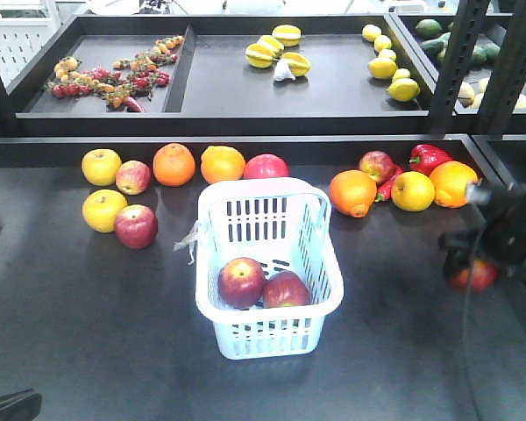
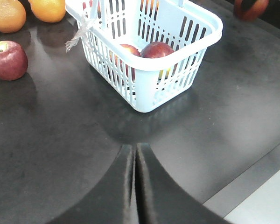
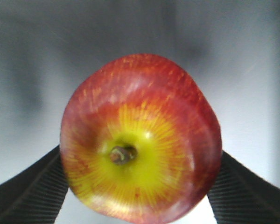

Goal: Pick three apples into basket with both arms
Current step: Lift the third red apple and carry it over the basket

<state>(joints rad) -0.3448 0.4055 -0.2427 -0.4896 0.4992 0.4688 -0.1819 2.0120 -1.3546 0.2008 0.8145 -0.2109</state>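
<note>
Held apple (image 1: 479,277) half-hidden; right arm (image 1: 513,230) blurred, edge-cropped

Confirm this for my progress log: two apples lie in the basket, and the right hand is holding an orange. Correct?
Not quite. The right hand holds an apple, red with a yellow-green stem end, as the right wrist view shows. Two apples do lie in the basket.

basket (image 1: 267,263): pale plastic, smooth, slightly glossy, with slotted walls
tag (image 2: 79,35): whitish, thin and crinkled, perhaps plastic film
table (image 1: 88,333): dark, matt, smooth, with a faint sheen
held apple (image 3: 141,140): waxy, glossy skin, streaked red over yellow-green
right gripper (image 3: 141,186) fingers (image 3: 32,191): black, finely ribbed, matt
left gripper (image 2: 134,182): black, smooth, matt
</note>
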